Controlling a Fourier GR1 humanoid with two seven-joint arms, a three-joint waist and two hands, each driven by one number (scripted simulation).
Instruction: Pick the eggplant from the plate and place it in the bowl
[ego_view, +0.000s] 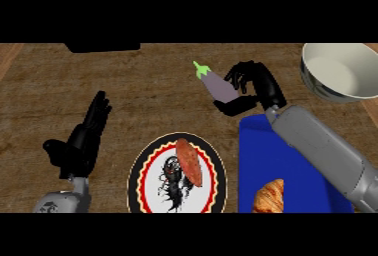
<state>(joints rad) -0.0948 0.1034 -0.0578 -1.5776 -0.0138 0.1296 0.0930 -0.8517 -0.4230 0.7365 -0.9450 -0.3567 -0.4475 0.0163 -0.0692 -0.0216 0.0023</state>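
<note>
Robot hand (256, 82) round eggplant (218, 86); wood-like counter (148, 80)

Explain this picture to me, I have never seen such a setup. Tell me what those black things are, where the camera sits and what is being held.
The camera looks steeply down from the robot's head onto a wooden counter. The grey forearms coming in from below are the robot's arms, and the black shapes are its hands. The left hand is open and resting, fingers up. The right hand is curled round a purple eggplant, held between the plate and the bowl. The white bowl stands at the upper right. The patterned plate carries a reddish-brown vegetable. A blue tray holds a croissant.
</note>
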